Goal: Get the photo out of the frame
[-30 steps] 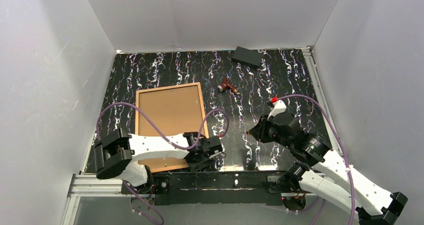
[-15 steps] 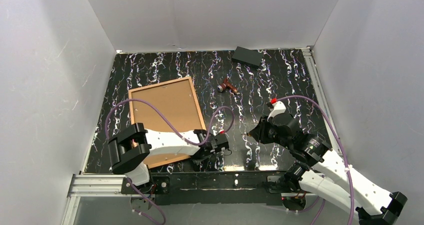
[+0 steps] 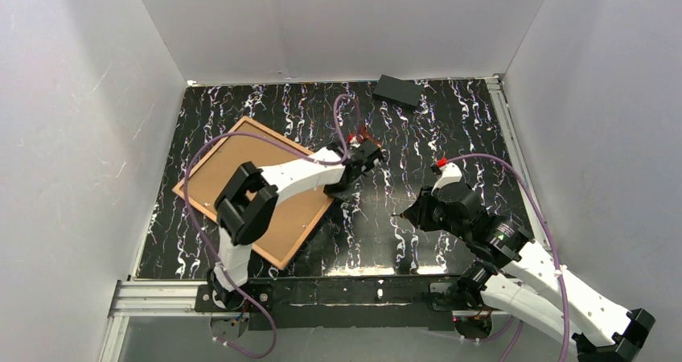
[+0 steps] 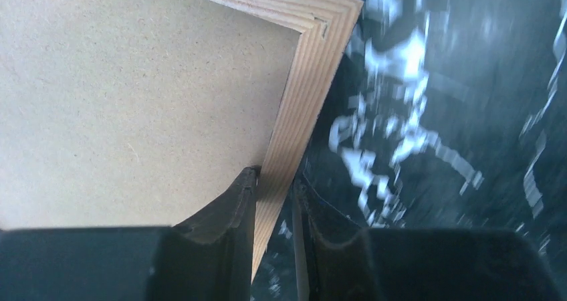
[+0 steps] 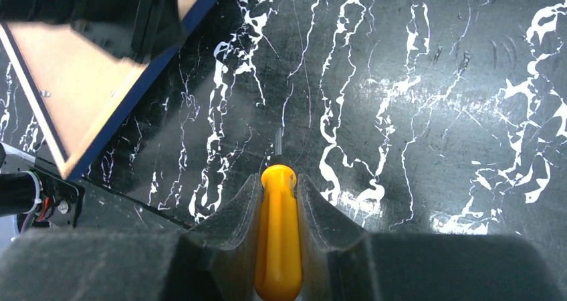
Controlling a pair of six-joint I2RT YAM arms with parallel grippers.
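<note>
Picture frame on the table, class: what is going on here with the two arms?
The left gripper is clamped on the wooden side rail of the frame. The frame sits back-up at an angle on the left of the table. The photo shows only its brown board back and sits inside the frame, so it is not yet out. The right gripper holds a yellow-handled screwdriver above bare table, apart from the frame.

Black block (image 3: 398, 91) at far table (image 3: 470, 137) edge — yellow-handled screwdriver (image 5: 279, 247) nearer
</note>
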